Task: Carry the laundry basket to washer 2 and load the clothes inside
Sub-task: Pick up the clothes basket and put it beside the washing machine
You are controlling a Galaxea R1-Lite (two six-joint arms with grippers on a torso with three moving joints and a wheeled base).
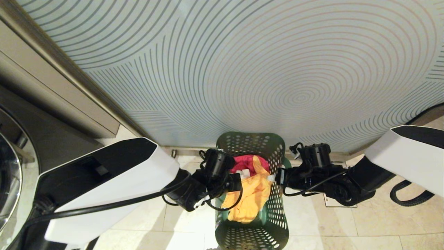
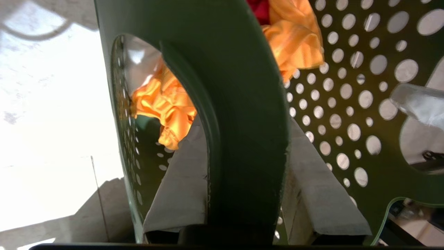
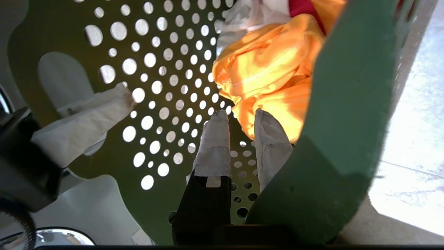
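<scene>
On the pale tiled floor (image 1: pixel 381 218), close to the foot of a wall with round line patterns (image 1: pixel 277 69), stands the laundry basket (image 1: pixel 274 218). It is dark green with many round holes in its walls. It sits between the robot's two arms.

The clothes (image 1: pixel 251 194) lie inside the basket. A yellow-orange piece is on top, a red piece (image 1: pixel 242 162) is at the end nearest the wall, and a bit of white cloth shows between them.

The left gripper (image 1: pixel 236 182) is at the basket's left side. In the left wrist view, its jaws are clenched on the basket's green rim (image 2: pixel 242 121), one wrapped finger (image 2: pixel 184 194) inside the handle hole and the other outside.

The right gripper (image 1: pixel 275 177) is at the basket's right side. In the right wrist view its two white-wrapped fingers (image 3: pixel 215 142) reach inside the basket near the yellow-orange cloth (image 3: pixel 270 76), with the green rim (image 3: pixel 347 121) just beside them. The jaws are nearly together, but I cannot tell if they pinch the rim.

At the far left edge of the head view, part of a dark washer with a shiny round door (image 1: pixel 8 180) shows. I cannot read its number.
</scene>
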